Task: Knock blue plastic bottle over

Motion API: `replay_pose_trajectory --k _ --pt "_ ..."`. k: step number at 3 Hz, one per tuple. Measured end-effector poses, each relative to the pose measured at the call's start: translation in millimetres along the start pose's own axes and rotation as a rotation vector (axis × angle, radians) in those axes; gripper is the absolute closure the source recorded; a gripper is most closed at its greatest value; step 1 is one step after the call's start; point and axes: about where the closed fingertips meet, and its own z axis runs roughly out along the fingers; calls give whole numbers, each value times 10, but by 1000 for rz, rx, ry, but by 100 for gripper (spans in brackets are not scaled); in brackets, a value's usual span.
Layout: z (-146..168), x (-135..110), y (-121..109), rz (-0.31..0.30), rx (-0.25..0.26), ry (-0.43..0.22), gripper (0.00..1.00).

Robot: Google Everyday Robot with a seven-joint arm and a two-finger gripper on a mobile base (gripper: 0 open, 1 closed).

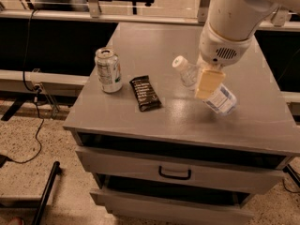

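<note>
The blue plastic bottle (221, 100) is clear and bluish, with a white cap (179, 62) and a white-and-blue label. It is strongly tilted, cap to the upper left and base to the lower right, just above or touching the grey tabletop (187, 121) right of centre. My gripper (206, 84), below the white arm, is opening around the bottle's middle. One cream-coloured finger (209, 81) covers part of the bottle.
A silver-green drink can (108, 70) stands upright at the table's left. A dark snack bar wrapper (145, 93) lies flat between the can and the bottle. The table is a cabinet with drawers (174, 173) below. Cables and a black stand leg (46, 196) are on the floor at left.
</note>
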Motion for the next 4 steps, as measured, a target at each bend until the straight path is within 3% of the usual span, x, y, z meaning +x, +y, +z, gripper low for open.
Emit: replay_pose_trajectory --k 2,3,4 --pt "-24 5 -24 0 13 4 23" --pt "-18 1 -25 -1 15 3 0" --pt "-18 1 -25 -1 15 3 0"
